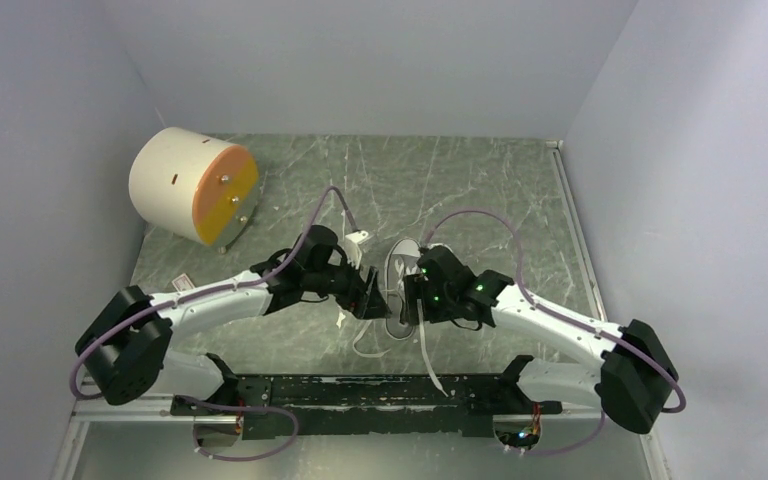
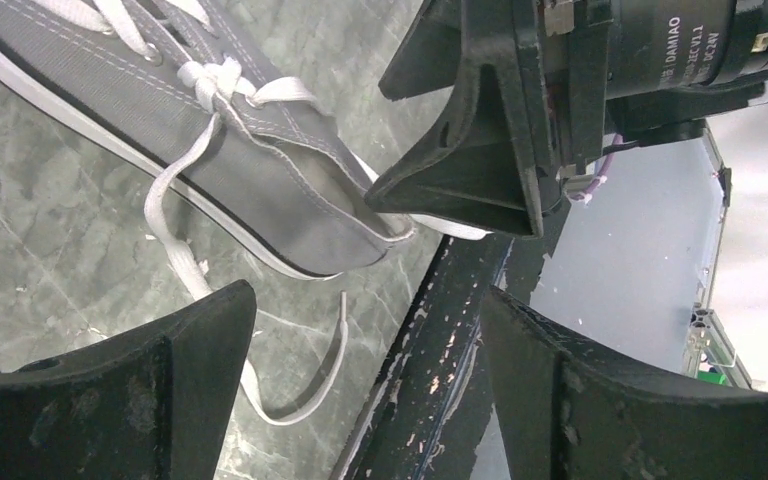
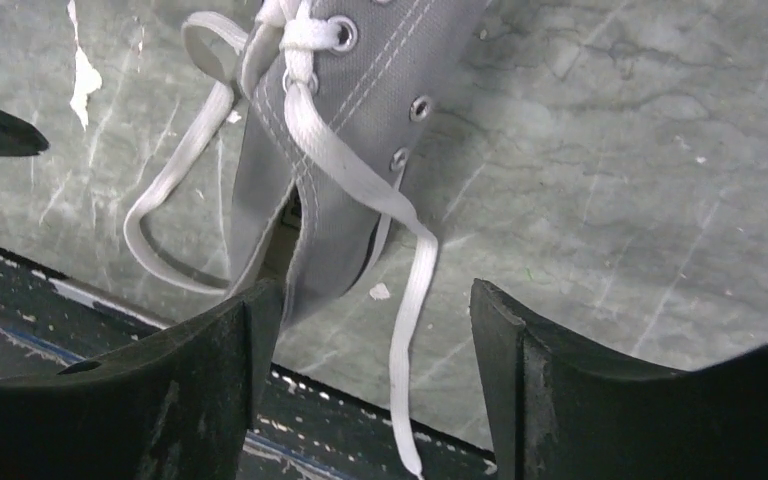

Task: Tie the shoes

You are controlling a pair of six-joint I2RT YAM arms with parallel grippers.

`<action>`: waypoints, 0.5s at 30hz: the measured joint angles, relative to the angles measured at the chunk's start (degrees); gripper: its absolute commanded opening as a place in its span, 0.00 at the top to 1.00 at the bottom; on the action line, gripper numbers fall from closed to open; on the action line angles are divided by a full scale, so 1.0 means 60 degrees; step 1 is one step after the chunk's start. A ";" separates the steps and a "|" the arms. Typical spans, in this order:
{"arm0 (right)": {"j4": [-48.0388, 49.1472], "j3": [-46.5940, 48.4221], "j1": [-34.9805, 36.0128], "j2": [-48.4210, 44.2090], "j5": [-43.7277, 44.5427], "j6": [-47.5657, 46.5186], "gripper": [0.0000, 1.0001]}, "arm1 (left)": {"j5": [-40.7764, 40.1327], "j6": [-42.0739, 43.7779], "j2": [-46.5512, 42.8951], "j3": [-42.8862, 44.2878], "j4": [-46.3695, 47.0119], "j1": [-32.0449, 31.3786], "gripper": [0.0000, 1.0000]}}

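A small grey canvas sneaker (image 1: 400, 272) with a white sole rim lies between my two grippers, heel toward the near edge. It also shows in the left wrist view (image 2: 260, 170) and the right wrist view (image 3: 350, 130). Its white laces (image 3: 360, 190) are crossed once at the top eyelets. One loose end (image 3: 405, 360) runs down between my right fingers without touching them. The other end (image 2: 290, 390) curls on the table by my left finger. My left gripper (image 1: 372, 300) is open and empty. My right gripper (image 1: 412, 300) is open and empty.
A white cylinder with an orange face (image 1: 195, 185) lies at the back left. The black mounting rail (image 1: 380, 390) runs along the near edge, under one lace end. Grey walls close the table on three sides.
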 measured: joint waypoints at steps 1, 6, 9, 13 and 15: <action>0.0146 -0.0080 0.0000 0.0127 0.0025 0.0087 0.30 | -0.0007 -0.0051 0.0091 0.0000 0.0040 0.0000 0.14; 0.1107 -0.0255 0.0000 0.0630 0.0109 0.0277 0.40 | -0.0084 -0.0248 0.0688 0.0000 0.0310 0.0000 0.13; 0.1439 -0.0255 0.0000 0.0769 0.0433 0.0284 0.57 | -0.0295 -0.0321 0.1016 0.0004 0.0321 0.0000 0.12; 0.1942 -0.0259 0.0000 0.1042 0.0678 0.0226 0.82 | -0.0747 -0.0390 0.1217 0.0036 0.0280 0.0029 0.10; 0.2361 -0.0291 0.0004 0.1275 0.0699 0.0240 0.92 | -0.0860 -0.0423 0.1246 0.0066 0.0259 0.0138 0.09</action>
